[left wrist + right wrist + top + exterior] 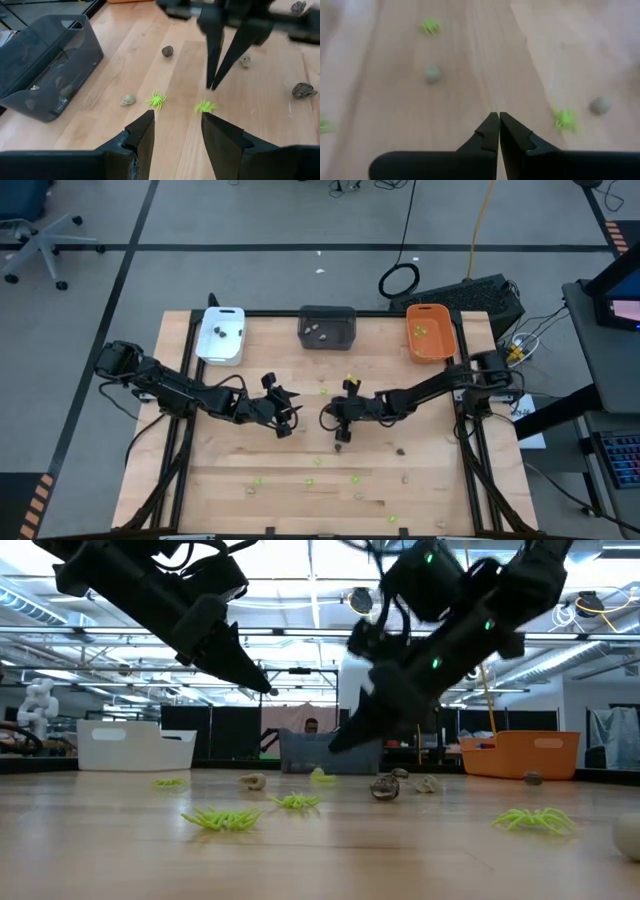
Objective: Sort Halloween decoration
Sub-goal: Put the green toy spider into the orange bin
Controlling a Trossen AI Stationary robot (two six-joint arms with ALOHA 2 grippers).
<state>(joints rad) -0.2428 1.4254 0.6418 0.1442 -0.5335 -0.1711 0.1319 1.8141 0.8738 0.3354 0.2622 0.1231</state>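
Note:
Tiny Halloween decoration pieces lie scattered on the wooden table: lime green spiders [156,99] [205,106] [222,820], a beige skull [128,100] and dark lumps [167,50] [384,787]. My right gripper [213,86] [498,116] hangs shut at mid-table, just above the second green spider, with nothing visible between its fingers. My left gripper [177,125] [288,420] hovers open a little to the left of it, facing it, clear of the table.
A white tray [220,335], a dark grey tray [327,327] and an orange tray [430,332] stand along the table's far edge, each with a few pieces inside. More pieces lie toward the near edge [355,478].

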